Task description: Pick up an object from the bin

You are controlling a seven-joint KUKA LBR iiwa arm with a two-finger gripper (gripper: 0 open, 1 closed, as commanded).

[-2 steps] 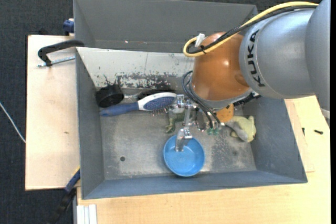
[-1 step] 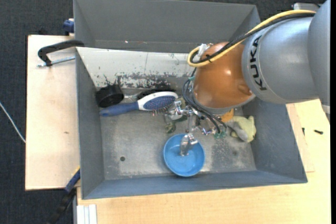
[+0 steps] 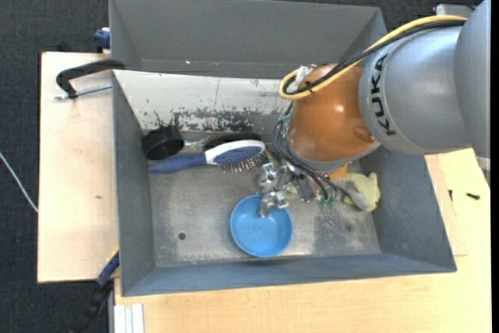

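Camera view: metal fingers (image 3: 271, 195) over rim of smooth round blue dish (image 3: 253, 234) (open or pinching, unclear).

The thing below my gripper (image 3: 273, 197) is a small round bowl (image 3: 260, 230) of bright blue colour, shallow and smooth. It stands upright with its open side up, flat on the floor of the bin (image 3: 187, 203). It lies near the front wall, about in the middle of it. My gripper is over its far rim and hides a part of that rim.
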